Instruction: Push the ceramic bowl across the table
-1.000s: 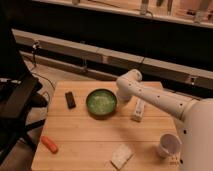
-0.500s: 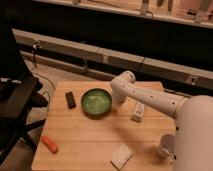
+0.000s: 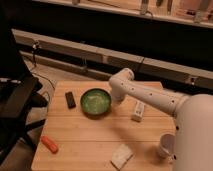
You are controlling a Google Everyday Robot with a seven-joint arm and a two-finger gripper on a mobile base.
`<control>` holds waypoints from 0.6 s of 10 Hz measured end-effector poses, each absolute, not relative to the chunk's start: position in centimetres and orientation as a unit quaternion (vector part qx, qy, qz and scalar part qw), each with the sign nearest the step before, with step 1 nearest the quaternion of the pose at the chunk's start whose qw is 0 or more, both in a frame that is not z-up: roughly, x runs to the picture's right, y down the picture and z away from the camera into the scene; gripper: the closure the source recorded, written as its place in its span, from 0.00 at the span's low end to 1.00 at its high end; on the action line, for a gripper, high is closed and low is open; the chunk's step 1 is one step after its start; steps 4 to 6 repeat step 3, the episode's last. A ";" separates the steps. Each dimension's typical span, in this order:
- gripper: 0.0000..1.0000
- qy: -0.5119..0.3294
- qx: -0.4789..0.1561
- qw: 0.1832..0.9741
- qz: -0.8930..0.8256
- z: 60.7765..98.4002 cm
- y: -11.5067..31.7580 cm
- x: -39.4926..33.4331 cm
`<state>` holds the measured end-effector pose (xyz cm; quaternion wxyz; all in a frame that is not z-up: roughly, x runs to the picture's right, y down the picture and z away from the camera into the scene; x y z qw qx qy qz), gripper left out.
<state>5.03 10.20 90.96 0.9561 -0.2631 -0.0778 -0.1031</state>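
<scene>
Camera view, left to right, places relative to the bowl. Orange item (image 3: 49, 144) lies near the counter's (image 3: 90, 140) front left corner, well left of and nearer the camera than the bowl. Black rectangular item (image 3: 70, 99) sits just left of the bowl. Green ceramic bowl (image 3: 95, 101) rests upright on the counter, toward its back, left of middle. Tool (image 3: 115, 98) is down at the bowl's right rim, beside or touching it; released or clenched, cannot tell. White packet (image 3: 121, 156) lies near the front edge, right of the bowl. White box (image 3: 138, 110) lies right of the bowl, past the arm (image 3: 150, 97). White cup (image 3: 166, 145) stands far right, near the front.
</scene>
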 end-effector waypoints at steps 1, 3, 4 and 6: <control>1.00 -0.080 -0.263 0.956 -0.106 91.1 10.3 4.4; 1.00 -0.081 -0.261 0.955 -0.112 90.7 9.9 4.8; 1.00 -0.081 -0.261 0.955 -0.112 90.7 9.9 4.8; 1.00 -0.081 -0.261 0.955 -0.112 90.7 9.9 4.8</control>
